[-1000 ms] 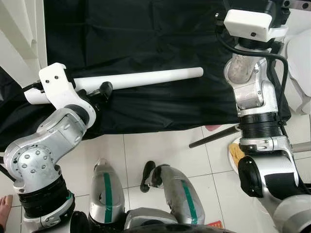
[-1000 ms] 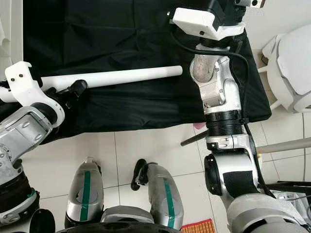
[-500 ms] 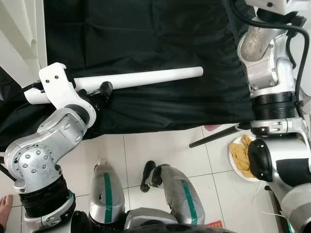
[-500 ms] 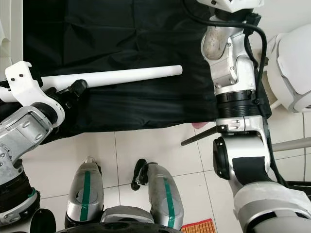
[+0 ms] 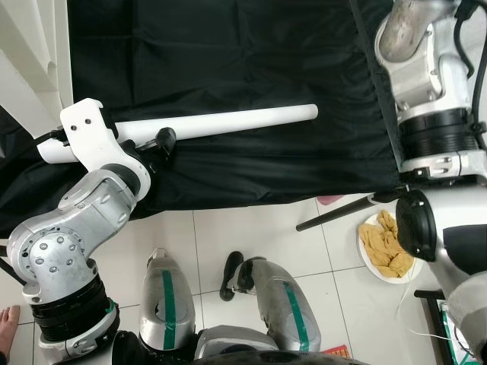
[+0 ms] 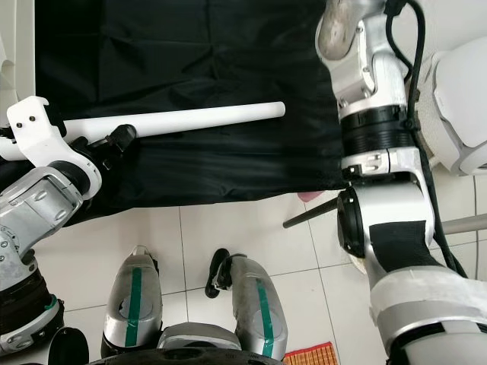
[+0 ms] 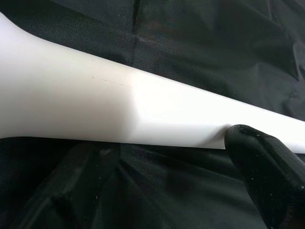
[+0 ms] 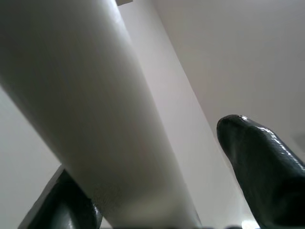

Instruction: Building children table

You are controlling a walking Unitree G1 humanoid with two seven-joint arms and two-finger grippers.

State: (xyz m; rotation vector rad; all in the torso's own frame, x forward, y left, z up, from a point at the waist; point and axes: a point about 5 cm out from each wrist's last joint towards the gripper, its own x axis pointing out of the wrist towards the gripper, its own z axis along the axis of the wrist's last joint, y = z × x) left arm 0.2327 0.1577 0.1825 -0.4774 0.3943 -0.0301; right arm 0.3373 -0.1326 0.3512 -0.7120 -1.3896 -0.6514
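A long white table leg [image 5: 228, 122] lies across a black cloth [image 5: 228, 53] spread over a table. My left gripper [image 5: 156, 134] is open at the leg near its left end. In the left wrist view one black finger [image 7: 267, 176] presses against the leg [image 7: 95, 109]. My right arm [image 5: 430, 99] reaches up past the top edge on the right. In the right wrist view a pale cylinder [image 8: 86, 109] runs between the two black fingers [image 8: 262, 167], and a gap shows between it and one finger.
A white plate [image 5: 370, 256] holding yellowish pieces sits on the tiled floor at the right, with a dark rod [image 5: 342, 213] beside it. A white rounded object [image 6: 464, 99] stands at the far right. My feet [image 5: 167, 304] are just below the cloth's edge. A person's foot [image 5: 7, 327] shows at the lower left.
My right arm has swung up and to the right, its wrist leaving the top edge and uncovering the plate. The left gripper and the leg have stayed still.
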